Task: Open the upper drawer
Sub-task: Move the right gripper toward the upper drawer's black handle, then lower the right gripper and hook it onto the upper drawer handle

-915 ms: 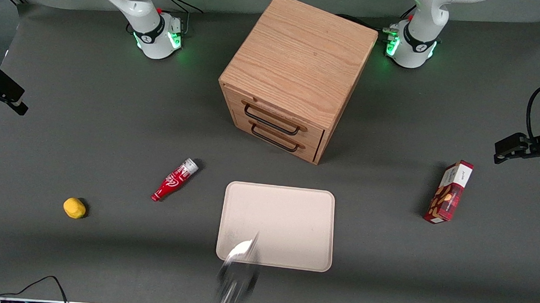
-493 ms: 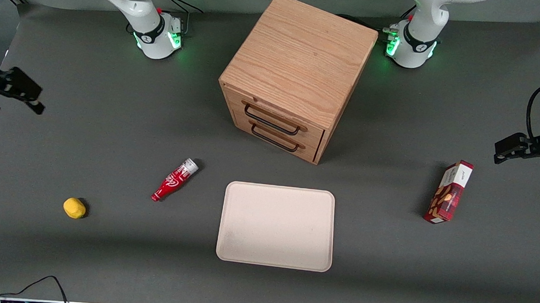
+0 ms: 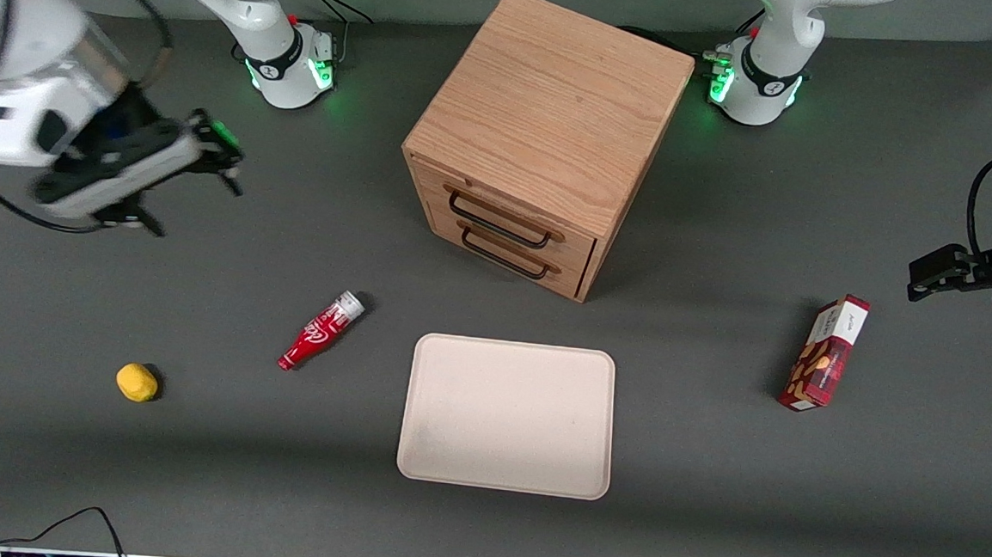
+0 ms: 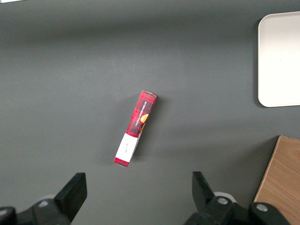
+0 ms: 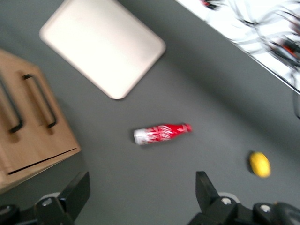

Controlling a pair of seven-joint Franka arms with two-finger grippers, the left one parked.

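The oak cabinet (image 3: 550, 101) stands at the middle of the table. Its upper drawer (image 3: 580, 242) is shut, with a thin black wire handle (image 3: 499, 220) above the lower drawer's matching handle (image 3: 506, 260). My right gripper (image 3: 226, 159) hangs in the air, well off to the side of the cabinet toward the working arm's end of the table. It is open and empty. In the right wrist view the open gripper (image 5: 140, 183) is over bare table, with the upper drawer's handle (image 5: 11, 110) and the cabinet front off to the side.
A cream tray (image 3: 506, 415) lies in front of the cabinet. A red bottle (image 3: 320, 331) and a yellow lump (image 3: 137, 381) lie toward the working arm's end. A red snack box (image 3: 827, 352) lies toward the parked arm's end.
My right arm has swung into view from the working arm's end and moved toward the cabinet. A blurred shape near the tray's front edge is gone.
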